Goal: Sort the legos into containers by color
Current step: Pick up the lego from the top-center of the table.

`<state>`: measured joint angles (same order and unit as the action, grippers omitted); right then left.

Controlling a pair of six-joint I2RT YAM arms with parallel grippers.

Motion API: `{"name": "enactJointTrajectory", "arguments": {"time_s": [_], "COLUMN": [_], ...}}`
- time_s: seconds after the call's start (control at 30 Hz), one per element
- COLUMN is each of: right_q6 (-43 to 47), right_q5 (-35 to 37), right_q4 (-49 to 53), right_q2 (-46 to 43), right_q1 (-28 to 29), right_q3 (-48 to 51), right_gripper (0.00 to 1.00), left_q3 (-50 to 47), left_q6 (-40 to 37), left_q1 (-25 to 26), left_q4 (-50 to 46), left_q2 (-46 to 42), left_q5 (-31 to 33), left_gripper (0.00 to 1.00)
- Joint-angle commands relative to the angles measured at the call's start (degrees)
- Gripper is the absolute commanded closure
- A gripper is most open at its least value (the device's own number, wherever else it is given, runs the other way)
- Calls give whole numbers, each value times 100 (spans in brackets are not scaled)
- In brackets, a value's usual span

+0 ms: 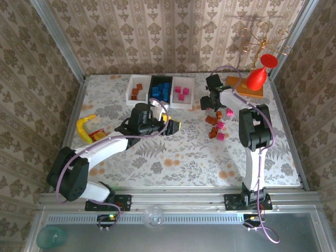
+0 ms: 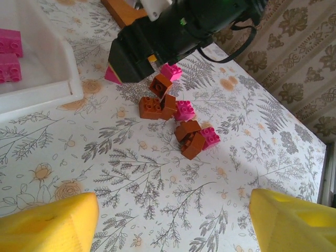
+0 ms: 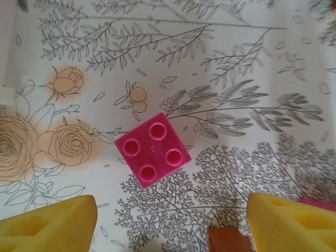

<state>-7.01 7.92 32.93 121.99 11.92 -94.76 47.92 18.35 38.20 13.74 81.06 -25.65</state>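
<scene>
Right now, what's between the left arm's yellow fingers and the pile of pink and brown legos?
Only bare flowery tablecloth, in the left wrist view, between the left fingers and the legos.

brown lego [image 3: 228, 243]: cut by bottom edge, only a corner shows
pink lego [image 3: 318, 203]: sliver at right edge
white bin [image 2: 42, 94]: cut at left and top
binned legos [image 2: 10, 42]: 2 pink, cropped at left
orange base [image 2: 122, 11]: cropped at top, partly behind black arm [image 2: 184, 26]
</scene>
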Motion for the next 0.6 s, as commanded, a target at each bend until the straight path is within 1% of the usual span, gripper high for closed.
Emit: {"name": "enactJointTrajectory", "arguments": {"time_s": [0.0, 0.13, 0.47, 0.5, 0.53, 0.57], "right_q6": [315, 453, 717, 734, 767, 794], "right_q5": [-316, -289, -212, -204, -203, -225], "right_q4": [617, 960, 1707, 1778, 1827, 1853], "right_q2": [325, 744, 1578, 1662, 1740, 1788], "right_q1": [-15, -32, -79, -84, -85, -100], "right_q3": [-445, -940, -2046, -2154, -2250, -2319], "right_gripper": [25, 28, 40, 42, 47, 50], "left_q3": [56, 27, -59, -71, -81, -90], "left_q6": [-103, -113, -179, -192, -200, -209], "left_q1": [21, 21, 21, 13, 13, 8], "left_q4": [174, 130, 81, 76, 63, 52], "left_q2": [-16, -37, -158, -181, -203, -219], "left_q5": [151, 201, 260, 279, 288, 297], "left_gripper": [23, 23, 23, 23, 23, 23]}}
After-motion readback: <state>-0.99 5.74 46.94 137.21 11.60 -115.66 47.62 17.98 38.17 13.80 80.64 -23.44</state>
